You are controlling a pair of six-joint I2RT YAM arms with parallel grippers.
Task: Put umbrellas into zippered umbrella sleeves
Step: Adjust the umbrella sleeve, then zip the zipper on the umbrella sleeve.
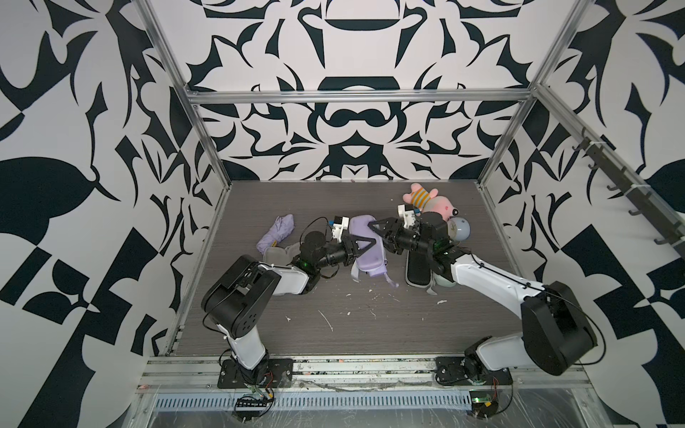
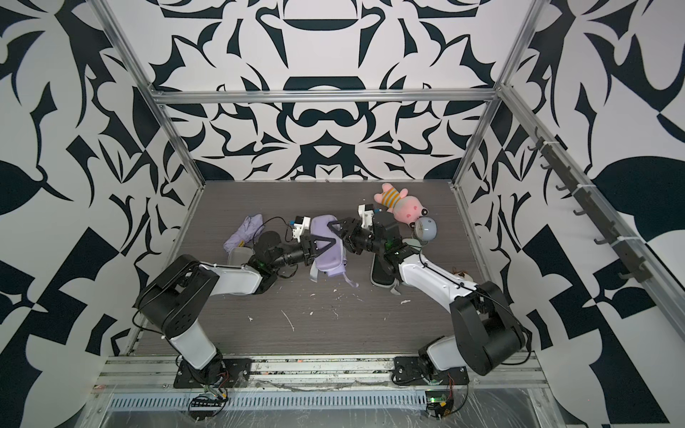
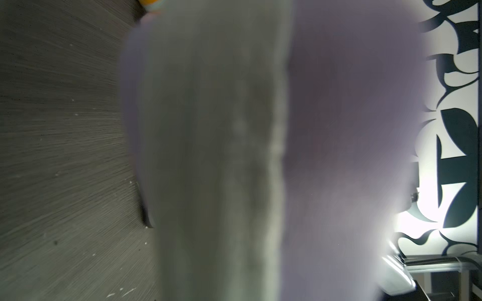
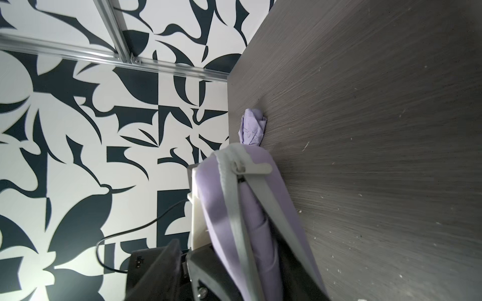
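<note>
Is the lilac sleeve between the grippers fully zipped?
No: on the lilac sleeve the zipper tracks gape apart past the slider, a lilac umbrella showing between them.

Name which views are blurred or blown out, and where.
Left wrist view: the lilac sleeve fills the frame, out of focus; the wall beside it is blown out. Right wrist view: zipper pull sharp, the sleeve softening nearer the lens. Both top views: sharp, evenly lit.

The left arm (image 1: 285, 278) and right arm (image 1: 482, 275) show white links, bulky black joints and thin cables; the left gripper (image 1: 370, 244) and right gripper (image 1: 375, 227) have black triangular fingers (image 1: 365, 245).
</note>
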